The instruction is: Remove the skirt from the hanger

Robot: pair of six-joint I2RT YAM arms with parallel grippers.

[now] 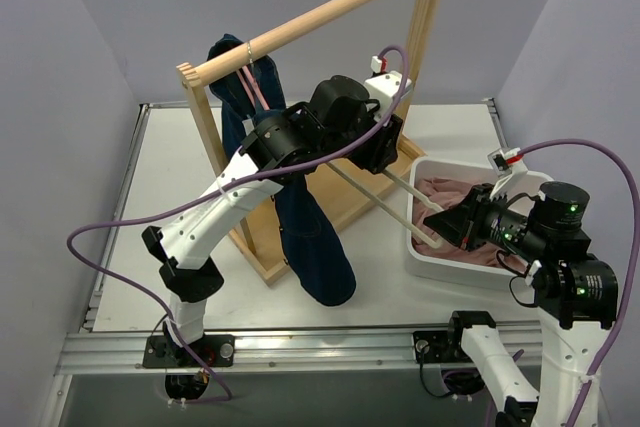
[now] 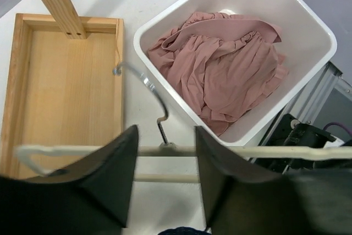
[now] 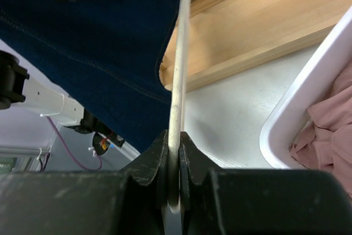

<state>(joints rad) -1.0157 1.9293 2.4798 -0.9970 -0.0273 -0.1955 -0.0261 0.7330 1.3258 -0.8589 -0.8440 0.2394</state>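
The dusty-pink skirt [image 2: 220, 70] lies crumpled in a white bin [image 2: 181, 1], off the hanger; it also shows in the top view [image 1: 445, 192] and at the right edge of the right wrist view [image 3: 330, 130]. The cream hanger [image 1: 375, 199] is bare and held in the air between the rack and the bin. My right gripper [image 1: 440, 222] is shut on one end of the hanger [image 3: 179, 81], its jaws [image 3: 174, 147] pinching the thin bar. My left gripper [image 2: 165, 133] is open, its fingers straddling the hanger's silver hook [image 2: 148, 83].
A wooden rack stands with its rail [image 1: 320, 12] overhead and its tray base [image 2: 60, 81] on the table. A dark blue denim garment [image 1: 310, 237] hangs from the rail on a pink hanger [image 1: 255, 87], close behind my left arm. The bin [image 1: 450, 269] stands at the right.
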